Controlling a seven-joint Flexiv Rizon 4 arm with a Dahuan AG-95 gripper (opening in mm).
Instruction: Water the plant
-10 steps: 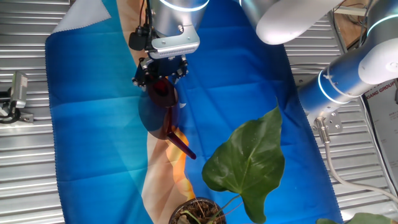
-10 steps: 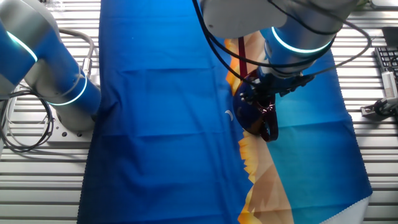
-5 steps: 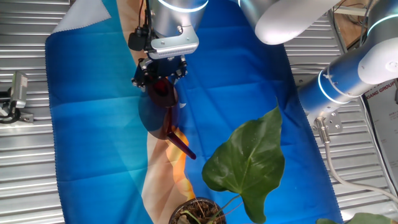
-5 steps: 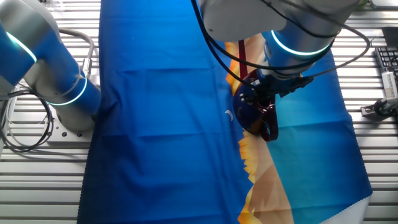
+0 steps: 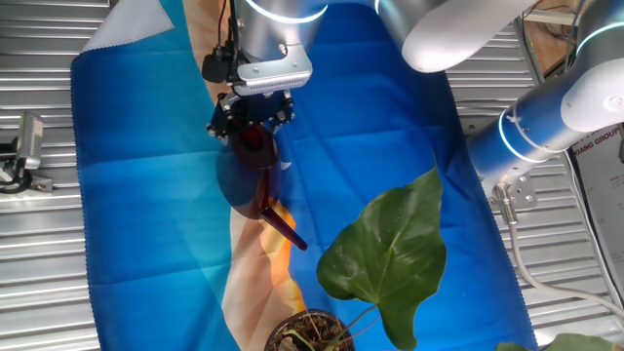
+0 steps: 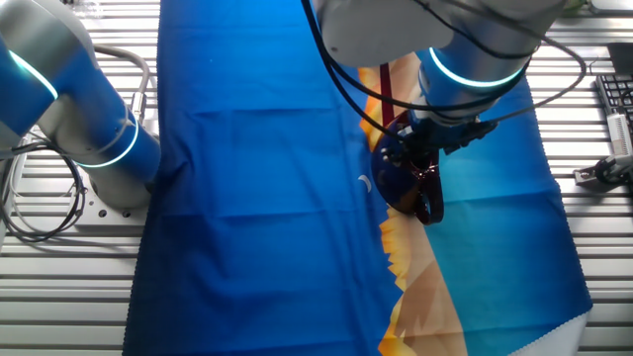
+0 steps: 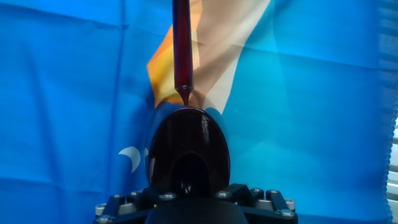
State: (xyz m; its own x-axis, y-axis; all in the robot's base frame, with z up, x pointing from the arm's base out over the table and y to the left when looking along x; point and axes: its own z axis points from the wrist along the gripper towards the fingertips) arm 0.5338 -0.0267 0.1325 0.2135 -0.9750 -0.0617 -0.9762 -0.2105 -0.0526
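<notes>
The plant stands at the near edge of one fixed view, its small round pot of dark soil cut off by the bottom border and one big heart-shaped leaf spreading above it on a thin stem. Just beyond the pot, the tip of a long dark red spout reaches toward it without touching — the spout belongs to the watering can, a dark red translucent body held over the blue cloth with its orange and tan patch. The gripper comes down on the can from above and is clamped on its top; in the hand view the can's rounded body fills the space right in front of the black gripper base, with the spout running straight away up the picture. How the jaws themselves stand is hidden by the can. In the other fixed view the gripper and can hang over the cloth's middle seam, the silver arm rising behind them.
</notes>
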